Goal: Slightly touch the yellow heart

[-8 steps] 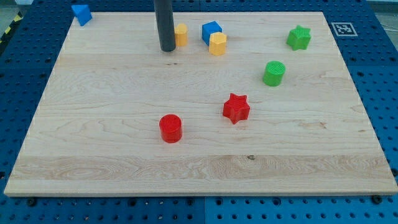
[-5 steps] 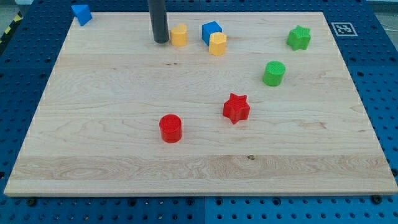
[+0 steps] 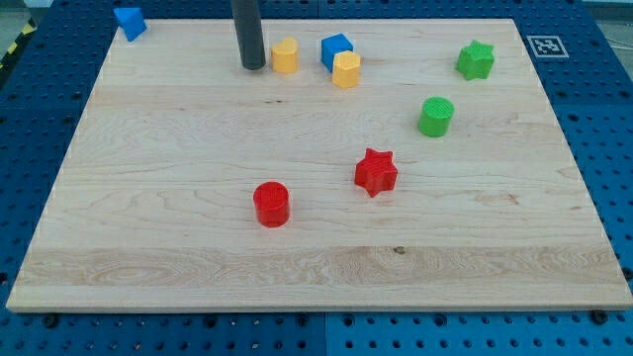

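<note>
My tip (image 3: 252, 66) rests on the wooden board near the view's top, just left of a yellow block (image 3: 285, 56) that looks like the heart. A narrow gap shows between them. A second yellow block (image 3: 346, 70), more angular, sits further right, against a blue cube (image 3: 336, 48).
A blue block (image 3: 129, 21) lies at the board's top left corner. A green star (image 3: 476, 60) and a green cylinder (image 3: 435, 116) are at the right. A red star (image 3: 376, 172) and a red cylinder (image 3: 271, 204) sit mid-board. The board's top edge (image 3: 396, 20) is close behind the yellow blocks.
My tip has slid left and towards the view's top, from overlapping the left yellow block to standing apart from it. The blocks have hardly shifted.
</note>
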Action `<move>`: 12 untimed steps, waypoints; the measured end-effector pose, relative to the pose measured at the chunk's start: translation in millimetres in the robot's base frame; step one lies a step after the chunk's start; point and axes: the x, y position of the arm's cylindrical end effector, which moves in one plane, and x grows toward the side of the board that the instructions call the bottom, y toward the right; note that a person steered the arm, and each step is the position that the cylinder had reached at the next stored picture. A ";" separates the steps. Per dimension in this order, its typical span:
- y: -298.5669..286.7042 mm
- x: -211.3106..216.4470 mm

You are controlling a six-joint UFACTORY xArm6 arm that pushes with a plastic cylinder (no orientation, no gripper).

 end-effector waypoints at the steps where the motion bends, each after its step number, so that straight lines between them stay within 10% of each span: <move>1: 0.0 1.6; 7: 25.9 -43.5; 12: -29.3 38.2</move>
